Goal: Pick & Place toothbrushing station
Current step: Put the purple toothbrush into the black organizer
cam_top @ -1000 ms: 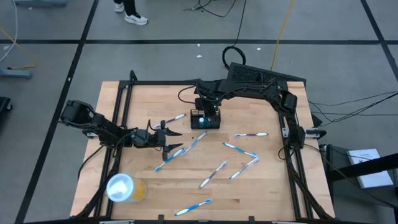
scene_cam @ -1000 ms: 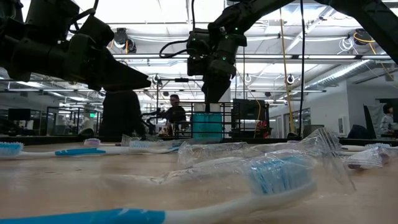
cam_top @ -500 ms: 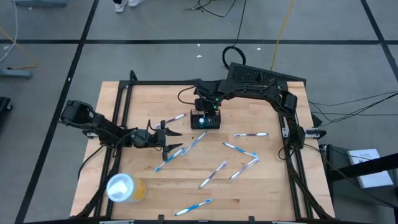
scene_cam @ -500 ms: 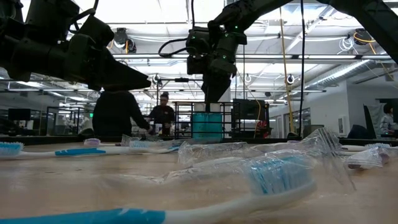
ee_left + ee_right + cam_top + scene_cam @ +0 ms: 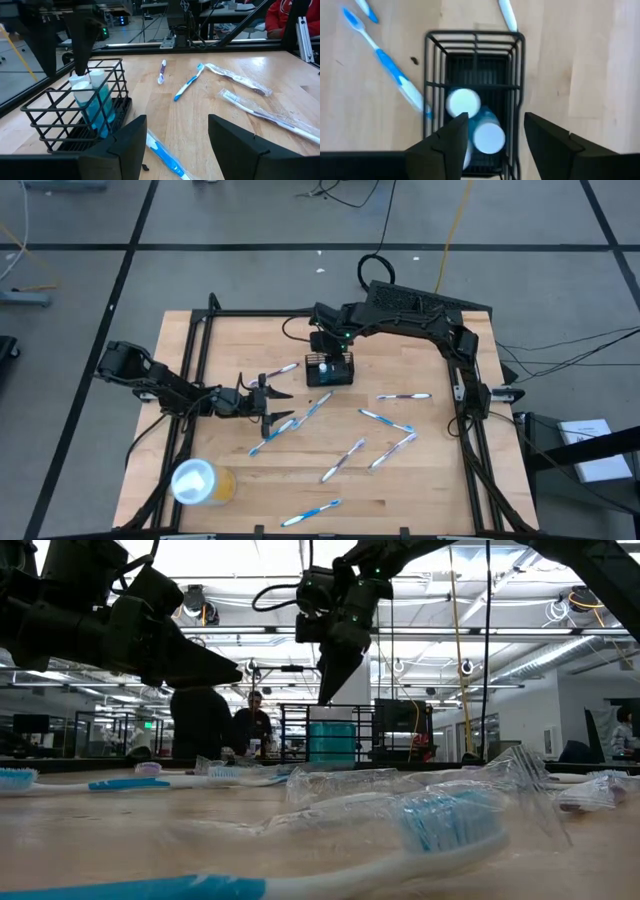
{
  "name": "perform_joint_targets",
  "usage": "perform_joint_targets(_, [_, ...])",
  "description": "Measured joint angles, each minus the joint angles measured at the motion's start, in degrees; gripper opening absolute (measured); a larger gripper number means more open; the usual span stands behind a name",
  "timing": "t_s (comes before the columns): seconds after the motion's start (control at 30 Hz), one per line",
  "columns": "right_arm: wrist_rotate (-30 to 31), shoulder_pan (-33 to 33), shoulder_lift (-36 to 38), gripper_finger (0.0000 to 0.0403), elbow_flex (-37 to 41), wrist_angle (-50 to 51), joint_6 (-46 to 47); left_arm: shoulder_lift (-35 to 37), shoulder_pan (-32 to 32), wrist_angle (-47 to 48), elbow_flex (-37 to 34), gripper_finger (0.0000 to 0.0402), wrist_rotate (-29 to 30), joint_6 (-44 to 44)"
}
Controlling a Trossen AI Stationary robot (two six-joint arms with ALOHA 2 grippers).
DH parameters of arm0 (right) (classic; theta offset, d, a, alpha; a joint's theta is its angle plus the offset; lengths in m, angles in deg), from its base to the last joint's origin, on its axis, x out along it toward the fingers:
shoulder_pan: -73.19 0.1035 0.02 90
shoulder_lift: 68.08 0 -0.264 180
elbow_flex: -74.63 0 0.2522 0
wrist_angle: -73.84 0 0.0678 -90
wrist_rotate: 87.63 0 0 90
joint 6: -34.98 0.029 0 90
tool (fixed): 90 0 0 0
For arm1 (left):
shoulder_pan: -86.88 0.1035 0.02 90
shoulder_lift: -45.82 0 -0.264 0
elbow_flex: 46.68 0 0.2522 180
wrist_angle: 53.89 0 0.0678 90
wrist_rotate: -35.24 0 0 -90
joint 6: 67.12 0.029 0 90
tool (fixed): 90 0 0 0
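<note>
Station: small black wire-mesh rectangular holder (image 5: 330,370) is set upright on the wooden surface (image 5: 420,470), white-capped blue tubes inside.
Right tool (image 5: 491,131): parted above it, nothing held.
Left tool (image 5: 177,140): parted, empty.
Remaining: scattered toothbrushes judged unloaded.

One wire holder (image 5: 331,370), one yellow cup (image 5: 201,482).

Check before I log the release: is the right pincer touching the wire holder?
Apart. The low view shows the right pincer raised, open, with its tips at about the level of the wire holder's top rim.
</note>
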State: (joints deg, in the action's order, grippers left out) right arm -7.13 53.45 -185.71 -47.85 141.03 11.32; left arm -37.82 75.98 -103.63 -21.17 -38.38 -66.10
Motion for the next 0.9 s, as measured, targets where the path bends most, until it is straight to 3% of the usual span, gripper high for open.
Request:
perform_joint_targets(0.3, [1.2,0.4,1.1,0.0204,0.0,1.1,0.6,0.0,0.0,0.3,0.0,0.0216,0.0,0.0])
perform_joint_targets(0.5, [8.0,3.3,6.4,0.0202,0.0,2.3,1.4,0.0,0.0,0.5,0.0,0.0216,0.1,0.1])
perform_joint_targets(0.7, [9.5,8.1,14.4,0.0191,0.3,10.8,10.2,0.0,0.0,1.9,0.0,0.0216,0.2,0.2])
perform_joint_targets(0.9, [12.1,14.8,23.1,0.0175,9.7,17.2,22.4,0.0,0.0,3.2,0.0,0.0216,0.2,-0.4])
